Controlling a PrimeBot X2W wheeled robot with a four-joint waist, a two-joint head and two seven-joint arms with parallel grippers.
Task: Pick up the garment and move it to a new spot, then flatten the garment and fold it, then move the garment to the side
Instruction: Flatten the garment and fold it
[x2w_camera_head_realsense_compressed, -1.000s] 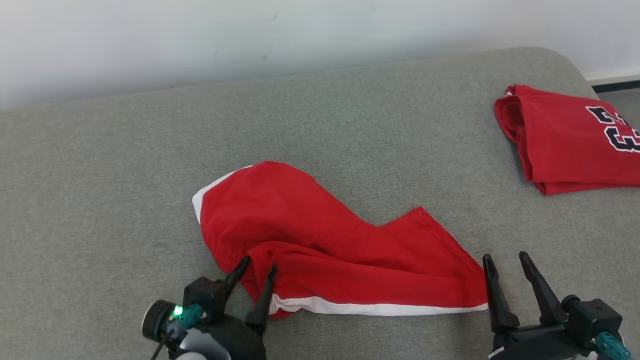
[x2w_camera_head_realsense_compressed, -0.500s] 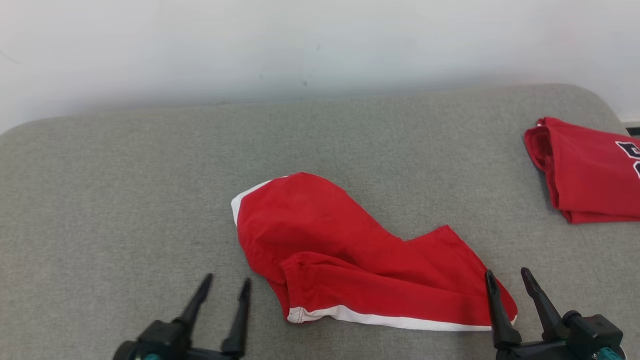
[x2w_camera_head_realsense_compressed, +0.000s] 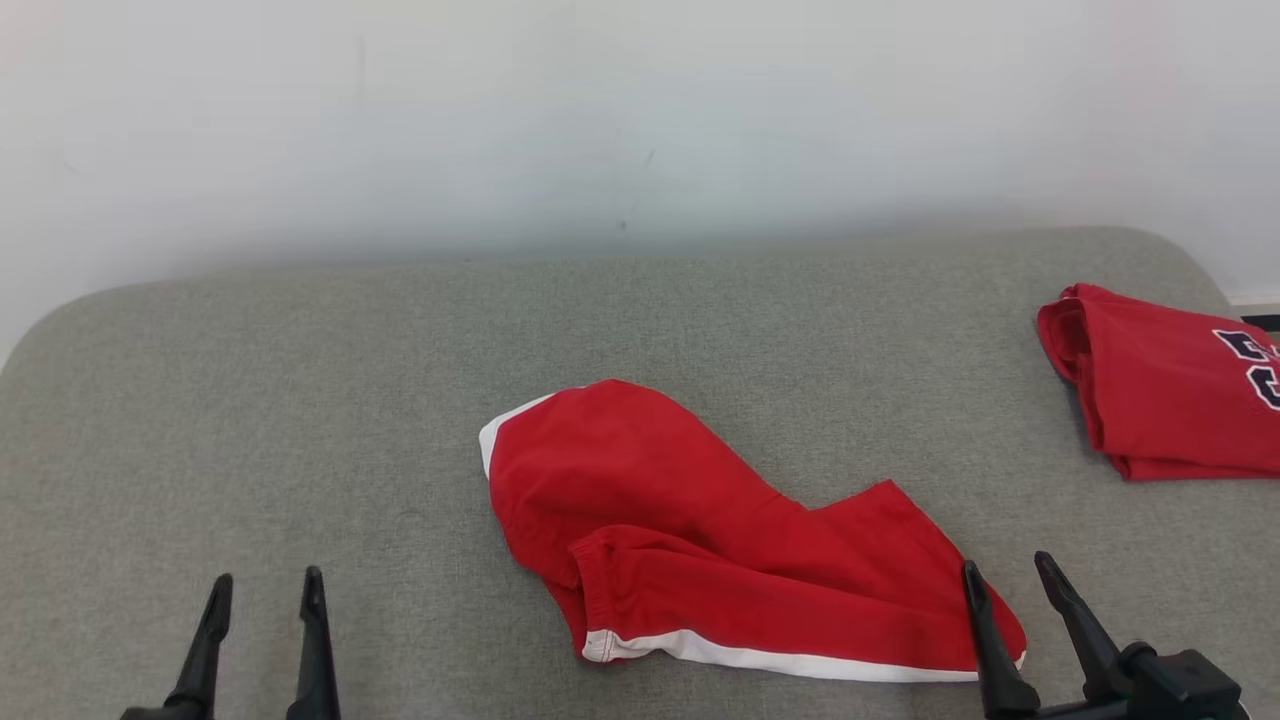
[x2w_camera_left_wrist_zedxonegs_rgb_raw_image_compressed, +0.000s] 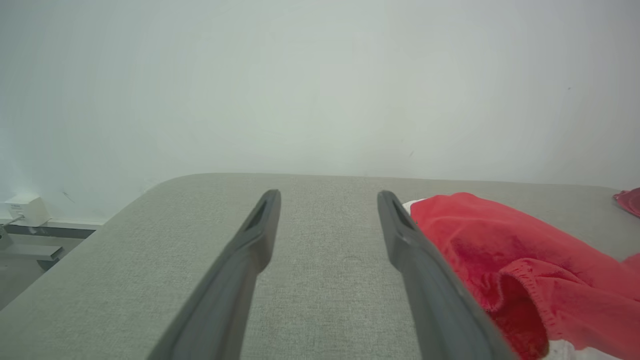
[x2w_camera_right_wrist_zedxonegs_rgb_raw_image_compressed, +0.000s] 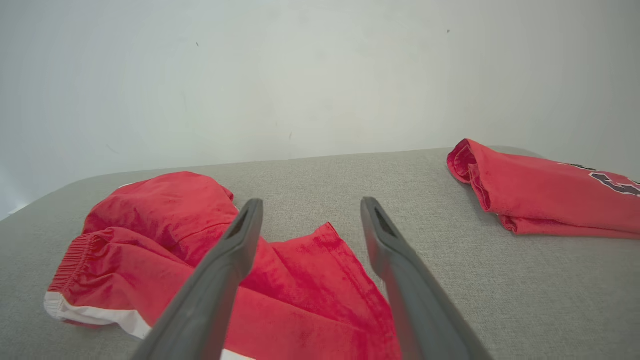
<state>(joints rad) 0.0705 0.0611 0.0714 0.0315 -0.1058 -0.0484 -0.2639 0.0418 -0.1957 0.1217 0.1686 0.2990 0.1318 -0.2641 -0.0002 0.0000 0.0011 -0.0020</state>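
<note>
One red garment crumpled, left wrist view adds white wall box

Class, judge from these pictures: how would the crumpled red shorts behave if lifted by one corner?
The red shorts would probably sag: they lie in soft folds. Likely light: the cloth looks thin and makes no dent in the grey padded surface. Pushed, they may bunch rather than slide on that textured fabric.
</note>
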